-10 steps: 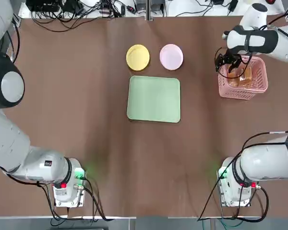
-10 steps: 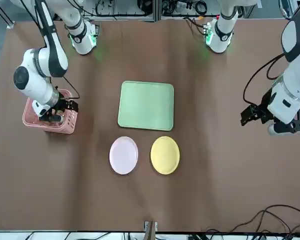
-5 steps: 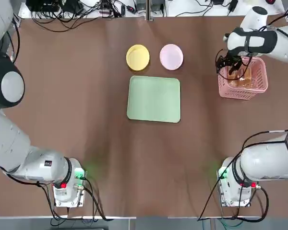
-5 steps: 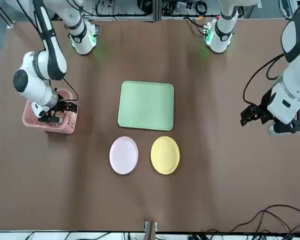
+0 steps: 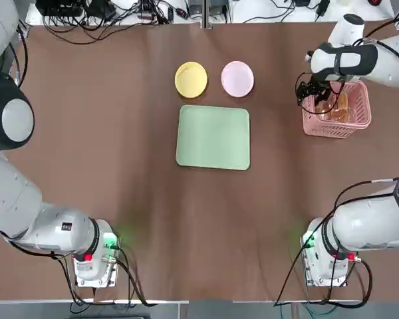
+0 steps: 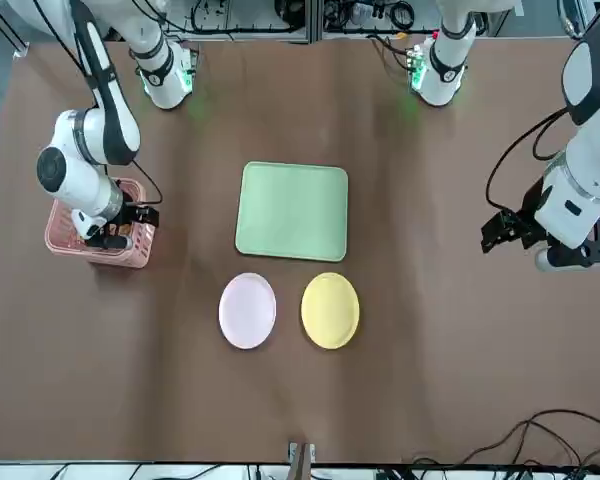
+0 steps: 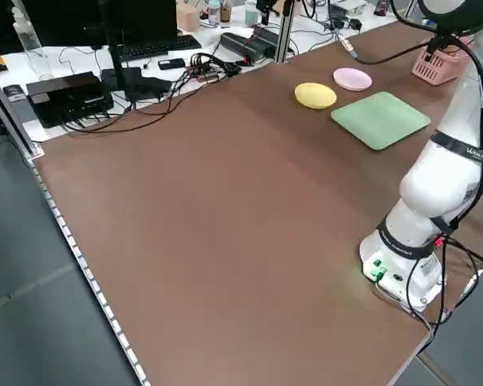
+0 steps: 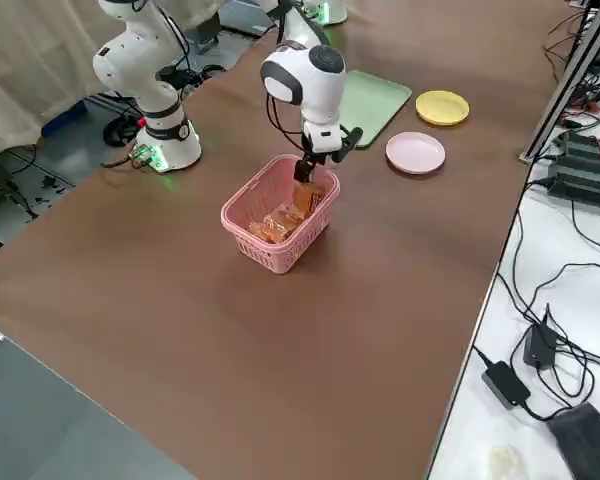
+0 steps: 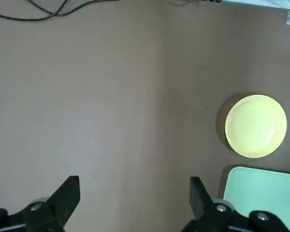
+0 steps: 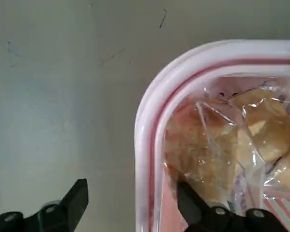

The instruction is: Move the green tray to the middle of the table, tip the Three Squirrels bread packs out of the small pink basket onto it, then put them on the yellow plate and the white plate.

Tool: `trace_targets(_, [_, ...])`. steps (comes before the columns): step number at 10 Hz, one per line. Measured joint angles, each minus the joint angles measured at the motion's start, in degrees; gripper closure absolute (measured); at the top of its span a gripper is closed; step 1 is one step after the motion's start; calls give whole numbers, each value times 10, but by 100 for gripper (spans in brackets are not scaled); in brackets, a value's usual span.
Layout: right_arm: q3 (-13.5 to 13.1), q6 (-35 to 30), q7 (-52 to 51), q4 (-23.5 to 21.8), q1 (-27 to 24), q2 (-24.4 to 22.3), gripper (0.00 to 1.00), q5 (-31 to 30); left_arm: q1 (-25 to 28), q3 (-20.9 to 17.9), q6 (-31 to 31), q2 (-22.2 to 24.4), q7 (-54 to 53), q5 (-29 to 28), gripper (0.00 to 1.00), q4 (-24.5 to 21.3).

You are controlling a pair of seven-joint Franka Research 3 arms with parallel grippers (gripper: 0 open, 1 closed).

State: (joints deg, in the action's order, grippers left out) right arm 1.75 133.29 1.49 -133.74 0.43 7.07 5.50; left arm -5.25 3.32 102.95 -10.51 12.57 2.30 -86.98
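Green tray lies flat near the middle of the table, bare on top. In the top view the yellow plate and the white plate, faintly pink in tone, sit side by side just beyond the tray's far edge, apart from it and from each other. Small pink basket stands upright on the robot's right side of the table, well apart from the tray; the bread packs, golden-brown in clear wrap, lie inside it. Right gripper is at the basket's wall on the side toward the tray, fingers spread, one on the outer side of the wall and the other over the inside by the packs; whether either touches the wall is hard to tell, perhaps not. Nothing seen clamped between them. Left gripper hangs over the robot's left side of the table, fingers wide apart, nothing between them.
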Motion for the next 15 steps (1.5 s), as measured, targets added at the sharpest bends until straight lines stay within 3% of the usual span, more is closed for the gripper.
trace_targets(3, [0,0,-3,1,0,0,35,-1,0,0,1,-3,0,0,0,0])
trace_targets(8, [-3,-6,-9,11,0,0,35,-1,-1,0,1,-4,0,0,0,0])
trace_targets(12, [-3,-80,-10,47,0,-15,35,-1,-1,0,1,-7,0,0,0,0])
trace_targets(15, [-3,-108,-10,40,0,-29,35,-1,-1,0,1,-8,0,0,0,0])
